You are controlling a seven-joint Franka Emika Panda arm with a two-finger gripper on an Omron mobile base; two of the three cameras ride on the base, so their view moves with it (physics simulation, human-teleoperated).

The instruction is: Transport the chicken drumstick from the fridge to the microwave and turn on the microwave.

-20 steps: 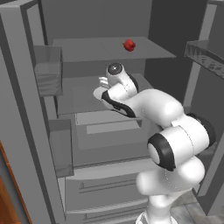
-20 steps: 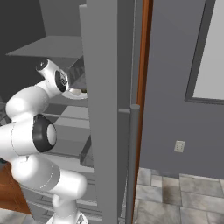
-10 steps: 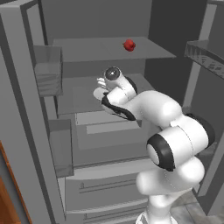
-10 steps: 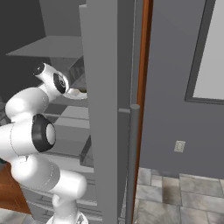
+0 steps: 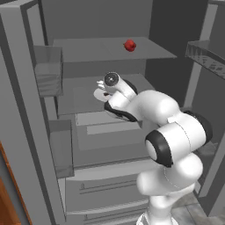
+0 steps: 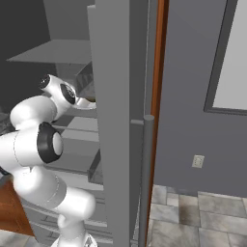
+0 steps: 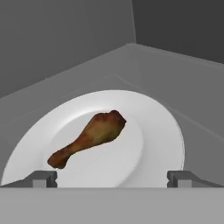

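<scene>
The chicken drumstick (image 7: 89, 136) is golden-brown and lies on a round white plate (image 7: 153, 144), thick end away from me and thin end toward my left fingertip. My gripper (image 7: 111, 179) hangs just above the plate's near rim. It is open, with its fingertips (image 7: 41, 178) wide apart and nothing between them. In the left base view my arm reaches into the open fridge (image 5: 83, 49) over its middle shelf, where the plate's edge (image 5: 99, 93) peeks out beside the hand. The microwave is out of view.
A small red round item (image 5: 129, 45) sits on the upper shelf. Translucent door bins (image 5: 47, 77) hang on the left door, and drawers (image 5: 105, 189) lie below. The fridge's right door (image 6: 116, 120) stands edge-on close beside the arm.
The hand has sunk lower toward the plate on the middle shelf. The jaws have stayed wide open.
</scene>
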